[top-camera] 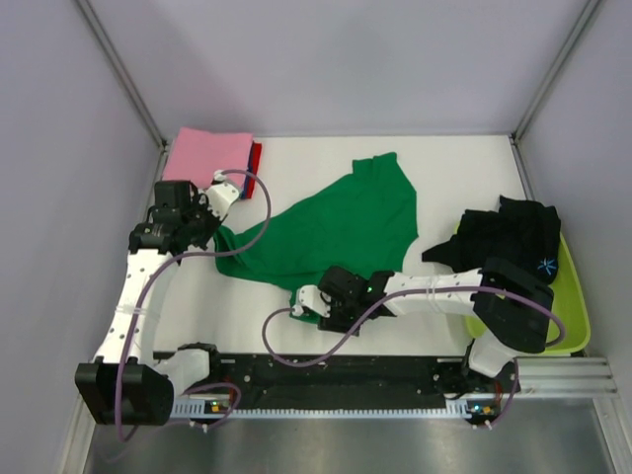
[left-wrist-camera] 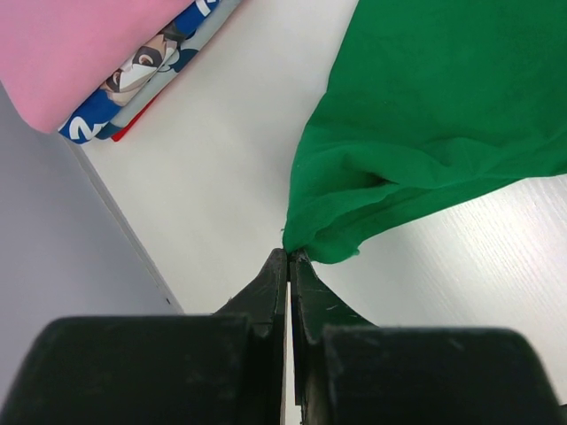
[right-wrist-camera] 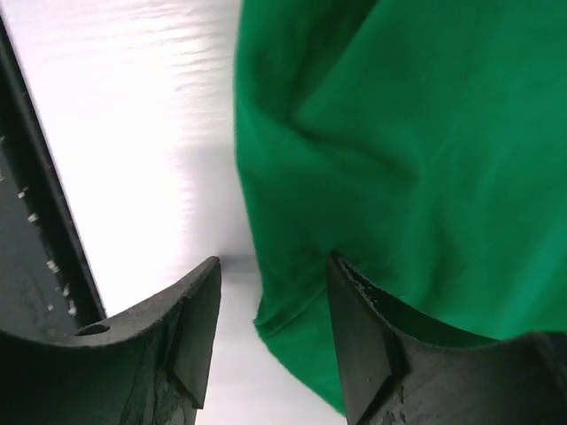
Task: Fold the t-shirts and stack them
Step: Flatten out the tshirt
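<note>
- Nearest the lens, the mounting rail [top-camera: 336, 373] is seen along the worktop's [top-camera: 454, 178] near edge, with both arms reaching out from it.
- At far left, a finished stack is parked in the back corner, likely to keep the folding area free: a folded pink t-shirt [left-wrist-camera: 80, 44] on top, a blue-white printed t-shirt [left-wrist-camera: 146, 75] under it, and a red t-shirt [left-wrist-camera: 133, 119] at the bottom.
- A cartoon face is made out on the printed tee; a scrap of white lettering is cut off and cannot be read.
- Next, the left hand [left-wrist-camera: 290, 261] is clamped fully shut on the left corner of the green t-shirt [top-camera: 341, 232], apparently pinning that corner so the cloth can be pulled out flat.
- In the middle, the green t-shirt is spread loosely across the worktop, wrinkled and not yet folded.
- Over at its near edge, the right hand [right-wrist-camera: 273, 266] is lowered with the jaws standing part open, the hem lying between them; nothing is gripped yet, and a second hold looks to be lined up.
- At far right, a black t-shirt [top-camera: 513, 232] is heaped over the lime-green tub [top-camera: 578, 316], waiting its turn; a small blue star mark is shown, with no legible wording.
</note>
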